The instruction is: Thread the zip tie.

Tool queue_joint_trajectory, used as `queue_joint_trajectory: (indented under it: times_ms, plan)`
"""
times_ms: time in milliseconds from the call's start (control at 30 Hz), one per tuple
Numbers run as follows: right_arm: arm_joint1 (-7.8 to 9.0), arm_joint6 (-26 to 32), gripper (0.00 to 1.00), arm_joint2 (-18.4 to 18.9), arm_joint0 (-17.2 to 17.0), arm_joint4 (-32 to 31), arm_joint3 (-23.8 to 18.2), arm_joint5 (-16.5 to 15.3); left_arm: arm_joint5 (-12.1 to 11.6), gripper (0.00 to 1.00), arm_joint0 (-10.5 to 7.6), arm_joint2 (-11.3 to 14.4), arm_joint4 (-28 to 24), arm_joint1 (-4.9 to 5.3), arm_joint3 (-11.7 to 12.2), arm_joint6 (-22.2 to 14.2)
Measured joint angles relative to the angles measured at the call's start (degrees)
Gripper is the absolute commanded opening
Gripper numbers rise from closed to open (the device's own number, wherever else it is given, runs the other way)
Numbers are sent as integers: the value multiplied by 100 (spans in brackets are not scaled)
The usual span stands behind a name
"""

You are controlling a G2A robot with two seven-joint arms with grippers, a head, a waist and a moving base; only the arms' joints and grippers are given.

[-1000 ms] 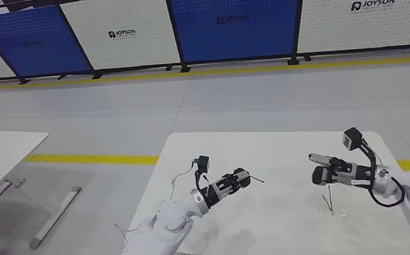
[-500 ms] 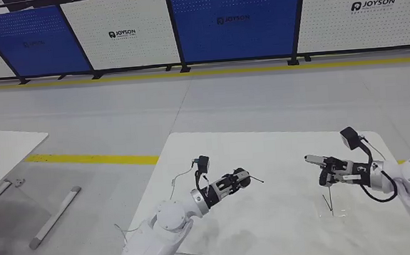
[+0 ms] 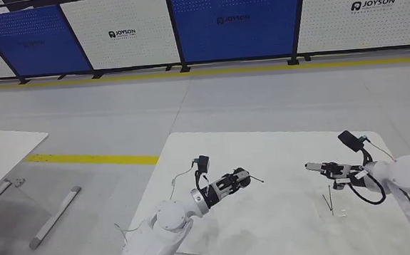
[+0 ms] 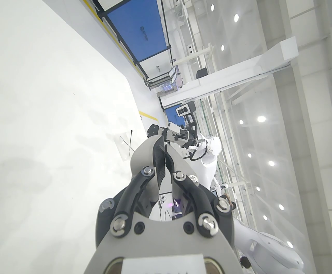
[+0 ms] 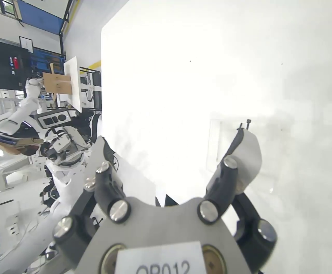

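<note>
Left pincer: mine, squeezed tight on a thin black zip tie, tip sticking out, well apart from the clear sheet. Right pincer: spread wide, holding nothing, near the sheet. Two spare ties lie crossed on it.

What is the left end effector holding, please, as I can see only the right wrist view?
Observer: The left end effector is shut on a zip tie, whose tip sticks out in front.
Operator: Thank you. How do the others lie?
Observer: Two loose ties lie crossed on a clear sheet.
</note>
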Motion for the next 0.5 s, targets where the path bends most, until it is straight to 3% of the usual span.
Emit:
queue_joint_trajectory:
  times_ms: [267,367,500]
  plan:
    - [2,-16,100,-32,-28,-56,-8,-5,0,0,0,0,0,0,0,0]
    - [17,47,100,-132,-12,-431,-75,198,0,0,0,0,0,0,0,0]
    - [27,545,100,-249,186,-962,61,203,0,0,0,0,0,0,0,0]
